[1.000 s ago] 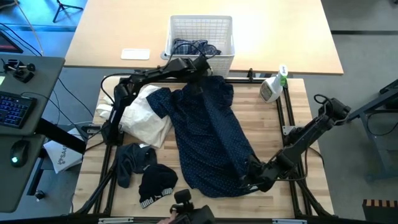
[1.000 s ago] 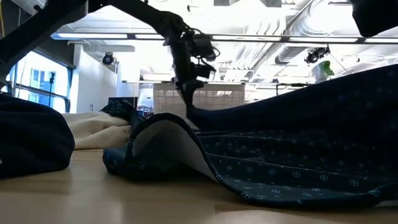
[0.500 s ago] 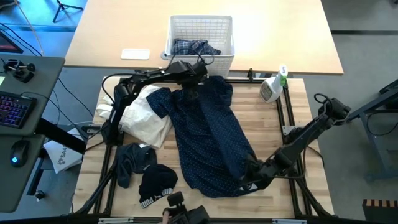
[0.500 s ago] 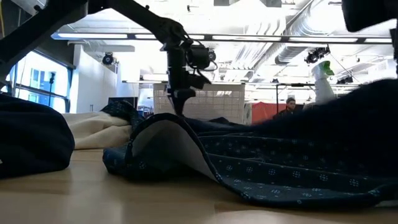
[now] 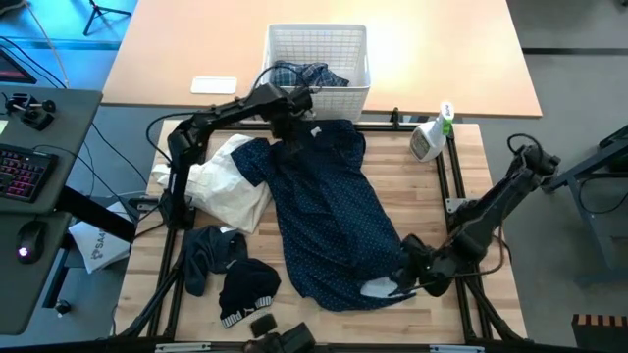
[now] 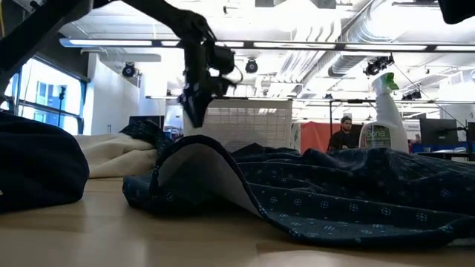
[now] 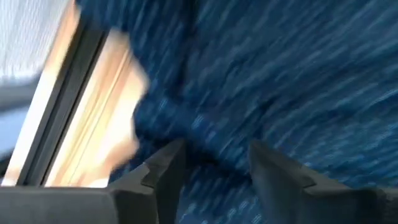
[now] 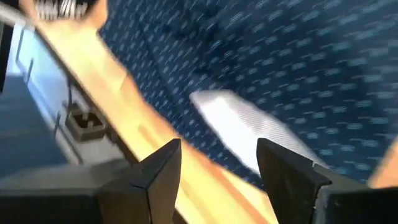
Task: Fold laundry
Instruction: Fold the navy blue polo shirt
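Note:
A navy shirt with tiny white dots [image 5: 334, 206] lies spread lengthwise on the wooden table, its collar end far and its hem near, with a pale inner patch [image 5: 378, 287] turned up at the near right corner. My left gripper [image 5: 287, 126] hangs open above the shirt's far left corner [image 7: 214, 168], fingers pointing down, clear of the cloth in the low view [image 6: 194, 111]. My right gripper [image 5: 407, 277] stands open over the near right corner [image 8: 217, 162], slanting down. Small dark pieces [image 5: 221, 270] lie near left. A plaid shirt [image 5: 309, 75] sits in the basket.
A white lattice basket [image 5: 343, 39] stands beyond the table's far edge. A cream cloth [image 5: 231, 181] lies left of the navy shirt. A spray bottle [image 5: 429, 137] stands at the far right corner. Bare wood shows on the right side [image 5: 422, 196].
Both grippers have opened and let go of the navy shirt. Its right side, held up before, has dropped flat onto the table. My left gripper has gone toward the table's left edge; my right gripper has drawn back toward the right edge and risen a little.

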Controlling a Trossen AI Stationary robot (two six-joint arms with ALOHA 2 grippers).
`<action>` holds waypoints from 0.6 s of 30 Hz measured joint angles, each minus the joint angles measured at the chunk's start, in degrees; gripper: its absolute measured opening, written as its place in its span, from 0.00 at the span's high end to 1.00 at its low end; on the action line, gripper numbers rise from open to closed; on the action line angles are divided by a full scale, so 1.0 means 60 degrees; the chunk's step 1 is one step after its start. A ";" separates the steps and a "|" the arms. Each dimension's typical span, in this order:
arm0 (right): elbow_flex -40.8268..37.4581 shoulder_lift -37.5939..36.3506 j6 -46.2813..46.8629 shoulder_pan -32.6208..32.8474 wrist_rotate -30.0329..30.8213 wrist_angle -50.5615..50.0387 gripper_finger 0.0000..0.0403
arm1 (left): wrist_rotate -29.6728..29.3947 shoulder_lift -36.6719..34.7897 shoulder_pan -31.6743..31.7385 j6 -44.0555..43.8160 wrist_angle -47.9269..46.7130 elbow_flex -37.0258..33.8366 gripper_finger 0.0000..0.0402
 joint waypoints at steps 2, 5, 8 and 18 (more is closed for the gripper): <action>0.0000 -0.0265 0.0233 0.0048 0.0384 -0.0456 0.49 | 0.0710 -0.0127 -0.0143 0.0124 0.0979 0.0003 0.58; 0.0000 -0.0578 0.0315 -0.0039 0.0780 -0.1078 0.49 | 0.1337 -0.0087 -0.0568 0.0145 0.2715 0.0004 0.57; 0.0000 -0.0802 0.0314 -0.0212 0.0879 -0.1485 0.49 | 0.0743 0.0205 -0.1179 0.0227 0.4026 0.0011 0.57; 0.0000 -0.0997 0.0317 -0.0450 0.0486 -0.1331 0.49 | -0.0589 0.0850 -0.2166 -0.0584 0.4495 0.0004 0.57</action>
